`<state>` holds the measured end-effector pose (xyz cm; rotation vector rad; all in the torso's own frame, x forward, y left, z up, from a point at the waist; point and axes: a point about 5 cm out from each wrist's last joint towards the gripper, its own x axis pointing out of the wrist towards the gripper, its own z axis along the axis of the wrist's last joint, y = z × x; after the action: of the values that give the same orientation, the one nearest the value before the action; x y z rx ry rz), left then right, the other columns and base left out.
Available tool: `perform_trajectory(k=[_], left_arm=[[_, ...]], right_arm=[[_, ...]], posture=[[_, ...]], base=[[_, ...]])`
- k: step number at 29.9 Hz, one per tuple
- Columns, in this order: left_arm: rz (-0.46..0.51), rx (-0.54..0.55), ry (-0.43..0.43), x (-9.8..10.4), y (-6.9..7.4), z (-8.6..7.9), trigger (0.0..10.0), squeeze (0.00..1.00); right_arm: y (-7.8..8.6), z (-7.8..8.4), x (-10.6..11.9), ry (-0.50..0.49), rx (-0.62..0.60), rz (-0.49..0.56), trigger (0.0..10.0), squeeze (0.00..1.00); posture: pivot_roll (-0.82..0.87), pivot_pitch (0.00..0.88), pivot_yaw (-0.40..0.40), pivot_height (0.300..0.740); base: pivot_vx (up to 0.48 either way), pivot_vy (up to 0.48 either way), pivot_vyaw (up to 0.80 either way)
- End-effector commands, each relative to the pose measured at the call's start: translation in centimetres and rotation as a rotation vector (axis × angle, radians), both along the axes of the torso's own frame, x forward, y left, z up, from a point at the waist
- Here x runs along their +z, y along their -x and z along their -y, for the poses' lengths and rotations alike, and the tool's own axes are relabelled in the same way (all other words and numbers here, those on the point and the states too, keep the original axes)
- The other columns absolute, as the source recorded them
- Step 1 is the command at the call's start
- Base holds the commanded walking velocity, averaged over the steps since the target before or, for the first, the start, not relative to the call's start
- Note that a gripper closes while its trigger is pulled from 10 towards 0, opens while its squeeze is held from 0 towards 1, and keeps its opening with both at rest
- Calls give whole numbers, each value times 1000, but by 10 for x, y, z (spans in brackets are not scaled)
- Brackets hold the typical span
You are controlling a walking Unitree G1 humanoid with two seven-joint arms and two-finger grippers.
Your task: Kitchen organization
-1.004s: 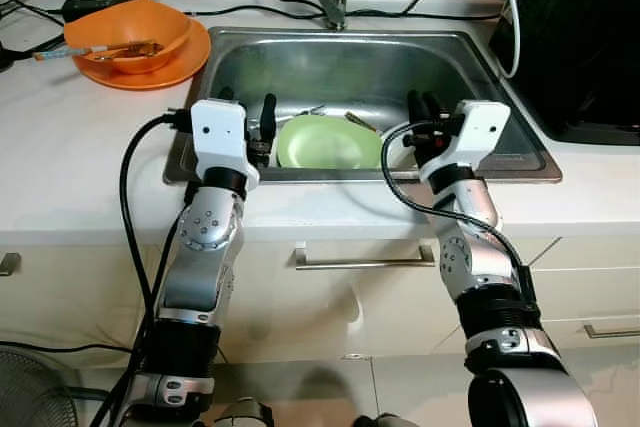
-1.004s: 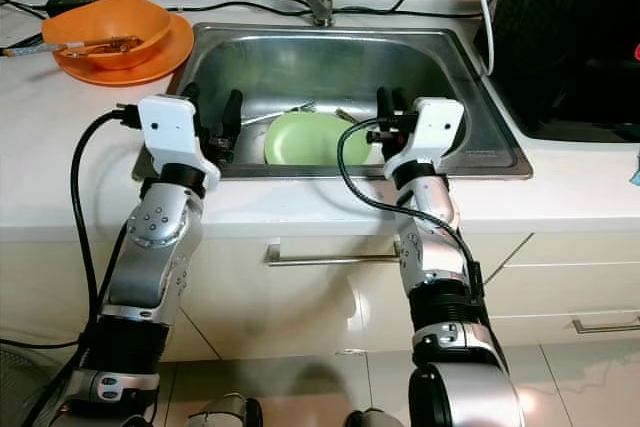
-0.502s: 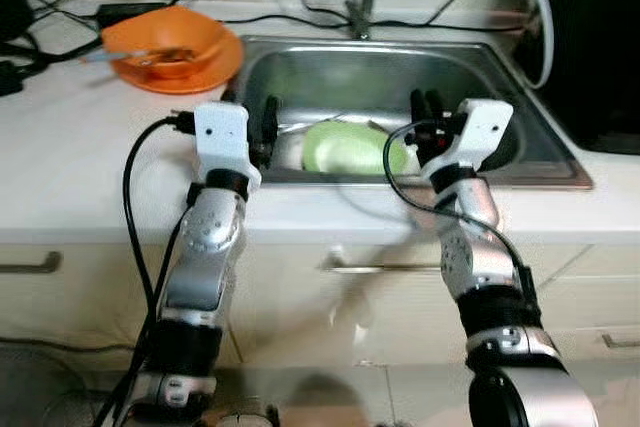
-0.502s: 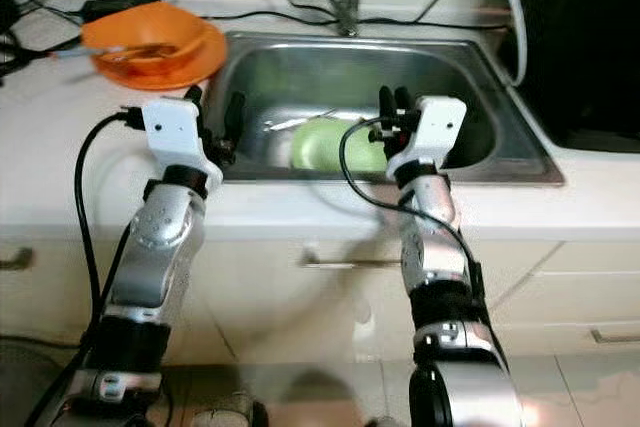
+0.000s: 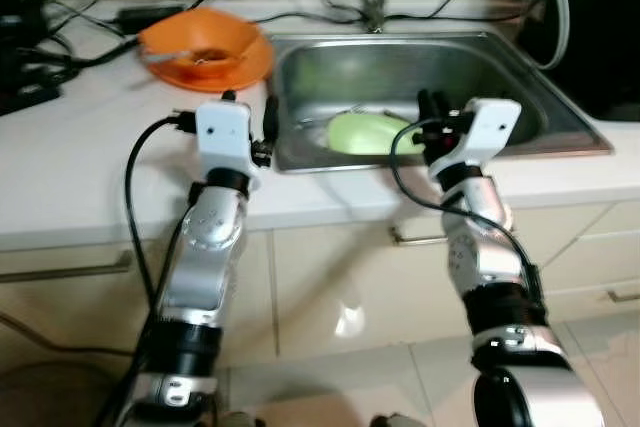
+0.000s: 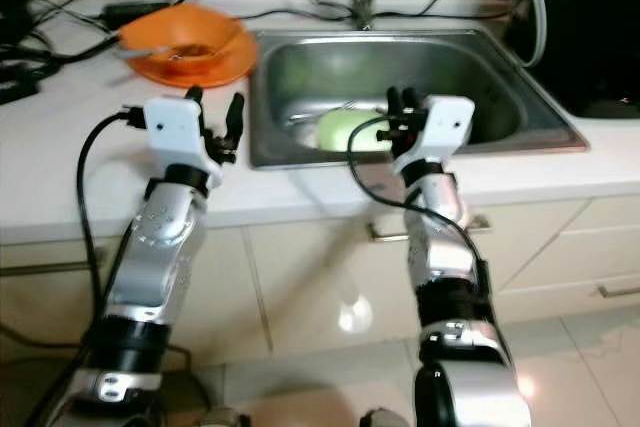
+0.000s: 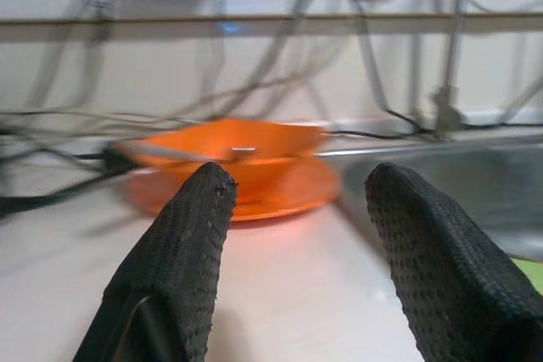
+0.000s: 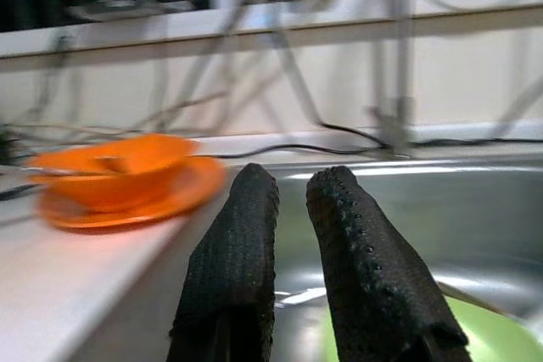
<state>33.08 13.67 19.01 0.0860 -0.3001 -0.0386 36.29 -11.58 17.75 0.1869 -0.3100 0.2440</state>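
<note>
Dishes are the business here: a green plate [image 5: 366,133] lies in the steel sink [image 5: 500,67], and an orange bowl [image 5: 205,42] sits on an orange plate [image 5: 250,65] on the white countertop [image 5: 70,157], a utensil resting in it. The left gripper [image 5: 250,122] hovers over the counter just beside the sink's left rim, fingers spread wide and empty. The right gripper [image 5: 433,112] hangs over the sink's front edge near the green plate, fingers nearly together with a narrow gap, holding nothing. The step in hand looks like moving left along the counter; the robot should probably settle first, since the wrist views are blurred, then reach. Black cables [image 5: 60,52] trail across the counter behind the bowl, a faucet [image 5: 376,7] stands behind the sink, and cream drawers with bar handles [image 5: 420,238] sit above a glossy tiled floor [image 5: 340,377].
</note>
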Motion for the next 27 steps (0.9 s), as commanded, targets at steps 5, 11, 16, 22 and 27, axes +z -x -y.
perform_trajectory(k=[5, 11, 16, 22, 27], left_arm=[[8, -38, 0, 2, 1, 14, 10000, 0], [-10, -35, 9, 1, 1, 13, 10000, 0], [-13, -29, 6, 1, 0, 11, 10000, 0], [-15, -28, 2, 1, 0, 11, 10000, 0], [-18, -25, 2, 0, 0, 10, 10000, 0]], right_arm=[[-2, 15, -2, 2, -54, -23, 10000, 0], [-2, 14, -3, 8, -53, -29, 10000, 0], [-3, 13, -3, 19, -50, -29, 10000, 0], [-3, 13, -3, -2, -48, -35, 10000, 0], [-3, 14, -3, -8, -51, -40, 10000, 0]], posture=[[-14, 66, -25, 740], [-9, 70, -24, 740], [-7, 72, -23, 740], [-8, 72, -23, 740], [-9, 74, -23, 740]], base=[[0, 0, 0], [0, 0, 0], [115, 0, 215], [394, 0, 174], [414, 0, 0]])
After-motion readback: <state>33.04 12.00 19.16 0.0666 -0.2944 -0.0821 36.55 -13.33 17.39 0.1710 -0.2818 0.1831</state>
